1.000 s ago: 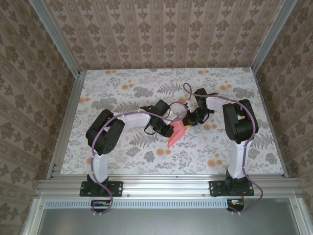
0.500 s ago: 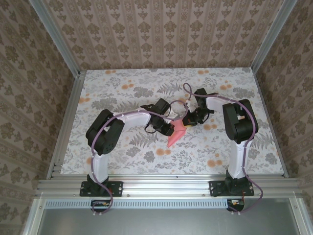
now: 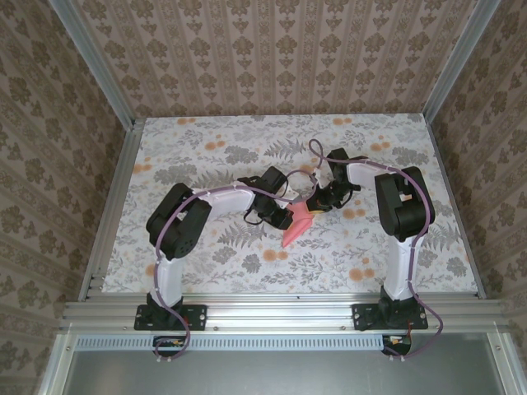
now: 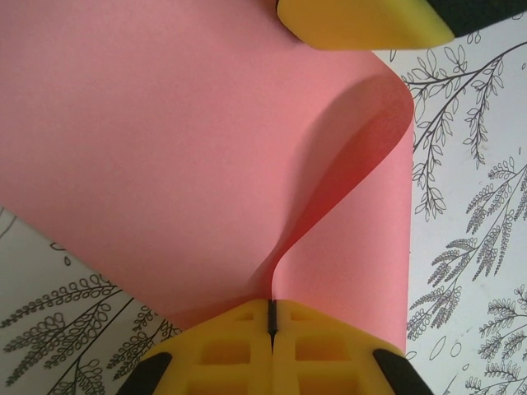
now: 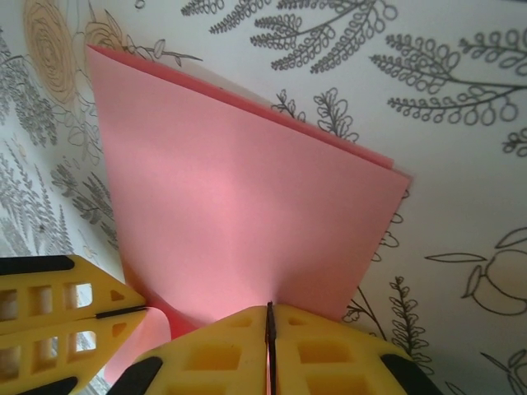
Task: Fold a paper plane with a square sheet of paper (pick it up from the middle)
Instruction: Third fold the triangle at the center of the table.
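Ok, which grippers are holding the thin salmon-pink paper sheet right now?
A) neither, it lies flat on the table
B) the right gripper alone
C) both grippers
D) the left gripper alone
C: the left gripper has its yellow fingers pinched together on an edge of the thin salmon-pink paper sheet, and the right gripper is pinched shut on the folded sheet as well.

The folded sheet of plain salmon-pink paper (image 5: 239, 206) carries no print, only a darker rose shadow inside its curl. Beneath it, the white table cover (image 3: 206, 148) is patterned with grey fern fronds and pale orange blossoms. The left gripper (image 4: 272, 317) and the right gripper (image 5: 269, 317) have bright yellow pads (image 4: 230, 354) edged in black. The enclosure walls (image 3: 272, 58) wear beige-brown damask stripes.
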Robot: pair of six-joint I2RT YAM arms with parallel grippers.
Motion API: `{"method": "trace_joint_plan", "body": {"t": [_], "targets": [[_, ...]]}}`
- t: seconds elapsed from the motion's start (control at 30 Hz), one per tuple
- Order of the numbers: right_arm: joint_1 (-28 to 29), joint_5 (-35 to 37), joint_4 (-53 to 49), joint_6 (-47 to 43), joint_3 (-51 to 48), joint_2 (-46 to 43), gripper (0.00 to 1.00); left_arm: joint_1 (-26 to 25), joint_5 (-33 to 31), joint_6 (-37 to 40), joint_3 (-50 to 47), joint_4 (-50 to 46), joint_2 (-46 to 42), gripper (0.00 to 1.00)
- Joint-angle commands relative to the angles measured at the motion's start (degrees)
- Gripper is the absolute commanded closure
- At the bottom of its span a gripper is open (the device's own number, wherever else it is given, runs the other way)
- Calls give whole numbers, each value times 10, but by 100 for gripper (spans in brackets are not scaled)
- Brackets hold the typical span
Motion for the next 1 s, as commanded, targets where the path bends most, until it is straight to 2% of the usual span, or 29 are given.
{"method": "trace_joint_plan", "body": {"t": [0.0, 0.2, 0.33, 0.43, 0.53, 0.7, 0.87, 0.97], "targets": [[-11, -25, 22, 35, -2, -38, 86, 1, -1, 13, -3, -3, 13, 95], [-47, 9, 57, 102, -45, -113, 84, 2, 0, 12, -7, -1, 13, 95], [-57, 12, 121, 161, -126, -179, 89, 1, 1, 7, -9, 1, 11, 95], [-50, -38, 229, 245, -219, -231, 93, 2, 1, 5, -11, 5, 9, 95], [-35, -55, 310, 308, -294, -262, 95, 1, 1, 6, -8, 1, 10, 95], [10, -56, 389, 370, -353, -265, 95, 1, 4, 9, -8, -3, 10, 95], [34, -57, 511, 451, -389, -240, 95, -1, 11, 9, -7, -4, 11, 95], [48, -53, 518, 463, -380, -222, 96, -2, 15, 9, -4, -4, 11, 95]]}}
